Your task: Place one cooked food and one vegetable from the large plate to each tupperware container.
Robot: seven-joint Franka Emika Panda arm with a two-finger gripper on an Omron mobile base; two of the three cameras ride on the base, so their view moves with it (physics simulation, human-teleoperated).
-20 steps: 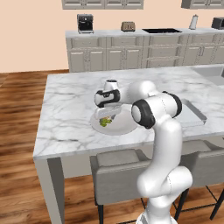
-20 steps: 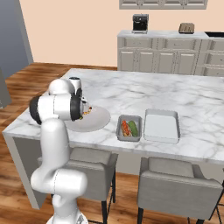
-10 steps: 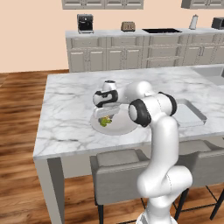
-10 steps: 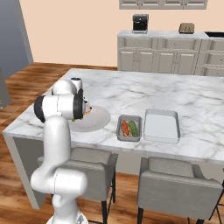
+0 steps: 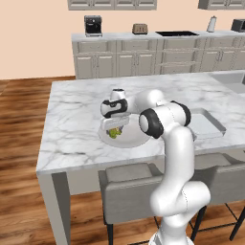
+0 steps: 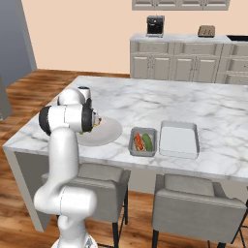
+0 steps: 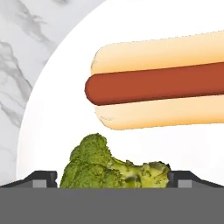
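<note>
— Where's your gripper (image 7: pixel 113 177)?

— Low over the large plate (image 5: pixel 131 139), jaws spread wide, a fingertip on either side of the broccoli (image 7: pixel 107 168). I'm holding nothing.

— What else is on the plate?

— A hot dog (image 7: pixel 162 85), just beyond the broccoli.

— And the containers?

— To the right on the marble counter (image 6: pixel 145 104). The small tray (image 6: pixel 143 142) holds a hot dog and a green vegetable; the bigger tray (image 6: pixel 179 139) lies just beside it, further right.

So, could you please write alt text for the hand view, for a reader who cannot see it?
A piece of green broccoli sits on the large plate between the open gripper's two dark fingers, close to the camera. Just beyond it on the same plate lies a hot dog in a pale bun. Marble countertop shows past the plate's rim.
</note>
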